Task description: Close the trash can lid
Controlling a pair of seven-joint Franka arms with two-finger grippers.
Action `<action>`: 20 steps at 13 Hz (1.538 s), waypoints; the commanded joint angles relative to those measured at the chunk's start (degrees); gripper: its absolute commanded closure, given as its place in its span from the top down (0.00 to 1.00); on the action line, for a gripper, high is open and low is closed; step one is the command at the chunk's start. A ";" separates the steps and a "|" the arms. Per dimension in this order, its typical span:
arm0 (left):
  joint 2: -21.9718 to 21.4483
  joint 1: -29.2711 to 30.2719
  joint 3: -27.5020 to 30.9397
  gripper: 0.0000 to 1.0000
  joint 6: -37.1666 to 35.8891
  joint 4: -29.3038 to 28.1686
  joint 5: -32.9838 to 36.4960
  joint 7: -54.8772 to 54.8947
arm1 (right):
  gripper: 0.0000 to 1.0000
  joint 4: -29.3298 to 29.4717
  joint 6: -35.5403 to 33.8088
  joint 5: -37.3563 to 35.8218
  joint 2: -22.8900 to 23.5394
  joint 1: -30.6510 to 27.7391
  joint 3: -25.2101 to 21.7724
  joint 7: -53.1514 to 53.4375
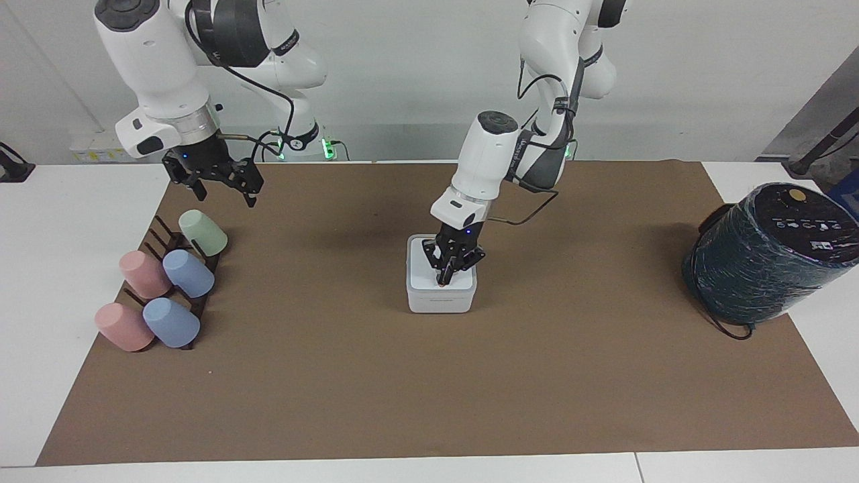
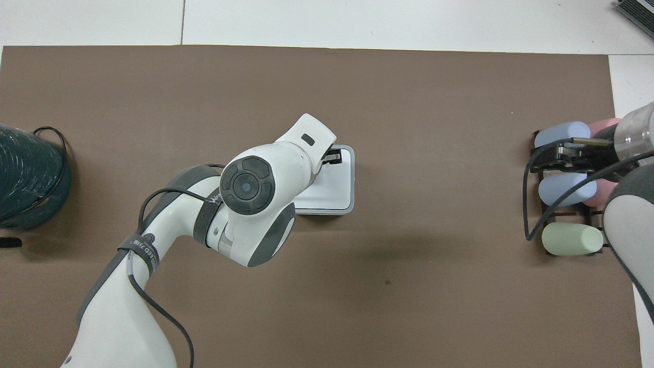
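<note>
The small white trash can point(image 1: 441, 302) stands in the middle of the brown mat. Its lid point(image 1: 421, 274) lies flat on it, with no gap showing at the front edge. My left gripper point(image 1: 443, 279) points down with its fingers together, and its tip rests on the lid's top near the edge farthest from the robots. In the overhead view the left arm covers part of the lid point(image 2: 334, 186), and only the left gripper's black tip point(image 2: 334, 155) shows. My right gripper point(image 1: 223, 182) waits open in the air over the cup rack, also seen in the overhead view point(image 2: 562, 153).
A rack point(image 1: 176, 238) with several pastel cups point(image 1: 188, 274) lies toward the right arm's end of the table. A large dark plastic-wrapped cylinder point(image 1: 765, 255) with a cable stands at the left arm's end; it also shows in the overhead view point(image 2: 25, 179).
</note>
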 commanded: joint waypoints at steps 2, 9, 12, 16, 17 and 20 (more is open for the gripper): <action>0.91 0.63 0.10 0.17 -4.14 1.60 -0.69 0.51 | 1.00 -0.98 0.08 -0.05 -1.13 -0.61 0.22 -1.08; -2.07 11.25 -0.16 0.17 -29.27 14.70 -0.60 6.28 | 1.00 -0.98 0.08 -0.05 -1.13 -0.61 0.31 -1.08; -3.57 18.36 0.72 0.19 -36.85 17.17 -0.60 19.28 | 1.00 -0.98 0.08 -0.05 -1.13 -0.61 0.31 -1.17; -5.76 28.48 0.81 0.23 -40.54 16.91 -0.16 33.71 | 1.00 -0.98 0.08 -0.05 -1.21 -0.61 0.31 -1.08; -6.38 30.50 0.72 0.23 -42.03 16.99 0.01 34.87 | 1.00 -0.98 0.08 -0.05 -1.13 -0.53 0.31 -1.08; -9.54 32.80 0.72 0.60 -45.90 17.08 1.76 35.32 | 1.00 -0.98 0.08 -0.05 -1.13 -0.61 0.31 -1.08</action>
